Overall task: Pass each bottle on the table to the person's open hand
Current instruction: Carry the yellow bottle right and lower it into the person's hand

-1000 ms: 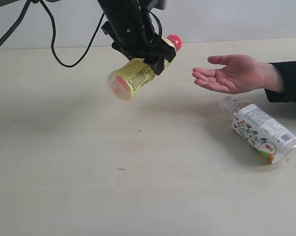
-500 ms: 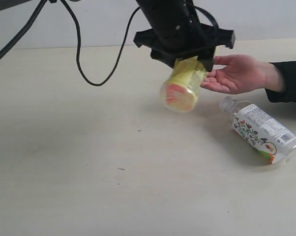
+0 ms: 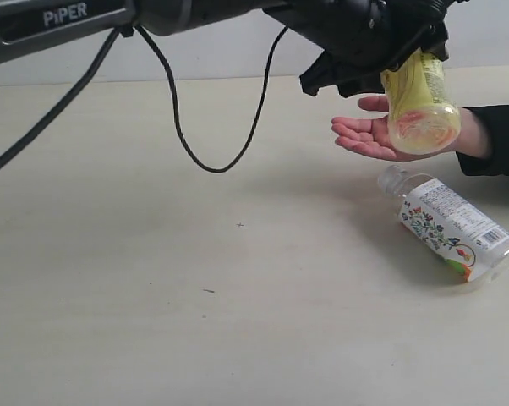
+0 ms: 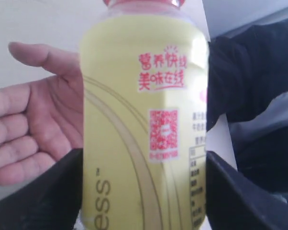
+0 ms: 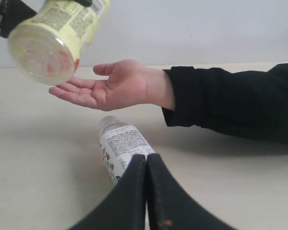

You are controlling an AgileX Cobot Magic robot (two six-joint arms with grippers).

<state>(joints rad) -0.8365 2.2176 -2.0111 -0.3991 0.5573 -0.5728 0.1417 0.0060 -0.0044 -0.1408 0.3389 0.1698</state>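
Left claw (image 3: 409,66) holding the yellow bottle (image 3: 422,110) just above the open hand (image 3: 364,134).
My left claw is clamped on the bottle's sides, base tipped toward the camera. I judge this handover near done, release not yet made. One floral bottle (image 3: 449,224) lies on the desk (image 3: 153,254) near the hand, left to pass. My right claw (image 5: 146,191) is closed together, empty.
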